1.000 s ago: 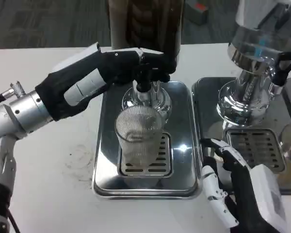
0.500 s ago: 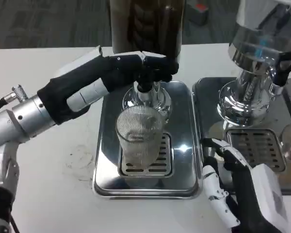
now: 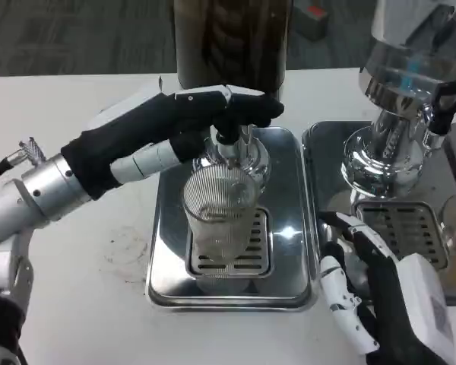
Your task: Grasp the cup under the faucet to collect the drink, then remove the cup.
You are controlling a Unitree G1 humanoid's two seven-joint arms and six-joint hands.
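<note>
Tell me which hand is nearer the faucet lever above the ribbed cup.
Left. The left hand reaches in from the left, its fingers at the faucet lever above the ribbed cup. The right hand waits low, right of the drip tray.

No readable text, labels, brand marks or numbers except vertical lettering on the right dispenser's metal stem: drip tray [image 3: 232, 293], cup [image 3: 219, 217] both unmarked (surfaces are plain metal, glass, plastic).

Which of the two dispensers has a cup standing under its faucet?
The left dispenser, with the ribbed clear cup on its drip tray; the right dispenser's grate is bare.
</note>
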